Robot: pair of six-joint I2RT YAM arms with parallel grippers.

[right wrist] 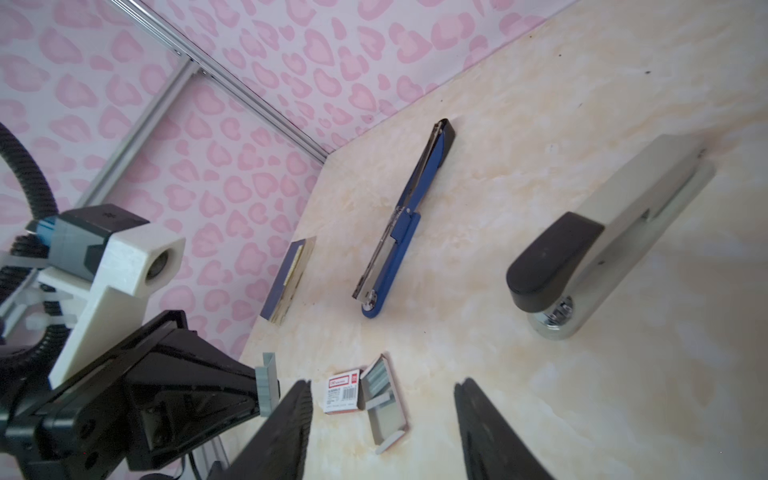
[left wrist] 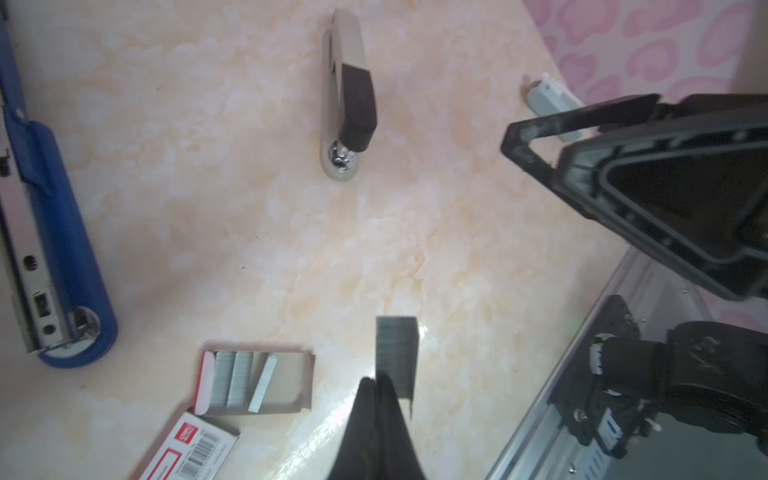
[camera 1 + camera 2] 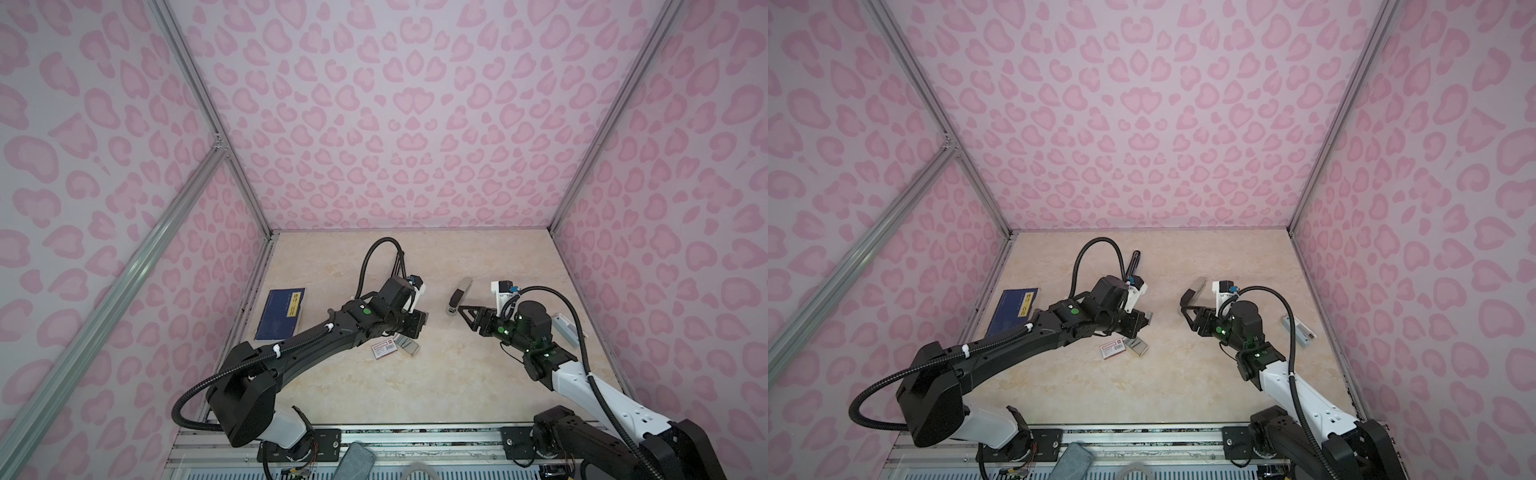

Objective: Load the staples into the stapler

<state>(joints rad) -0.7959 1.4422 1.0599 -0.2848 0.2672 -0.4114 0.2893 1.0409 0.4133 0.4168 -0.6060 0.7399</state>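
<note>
My left gripper (image 2: 376, 383) is shut on a grey strip of staples (image 2: 395, 357), held above the table; the same strip (image 1: 266, 384) shows in the right wrist view. More staples lie in the open tray (image 2: 257, 384), beside its white, red-labelled sleeve (image 3: 383, 345). A blue stapler (image 1: 399, 224) lies opened out flat with its metal channel showing. A grey and black stapler (image 3: 459, 297) sits closed near the middle. My right gripper (image 3: 464, 318) hangs open and empty just in front of the grey stapler, facing the left gripper (image 3: 1144, 318).
A dark blue booklet (image 3: 280, 318) lies by the left wall. A white and grey oblong object (image 3: 1298, 328) rests near the right wall, behind the right arm. Pink patterned walls close in the table on three sides.
</note>
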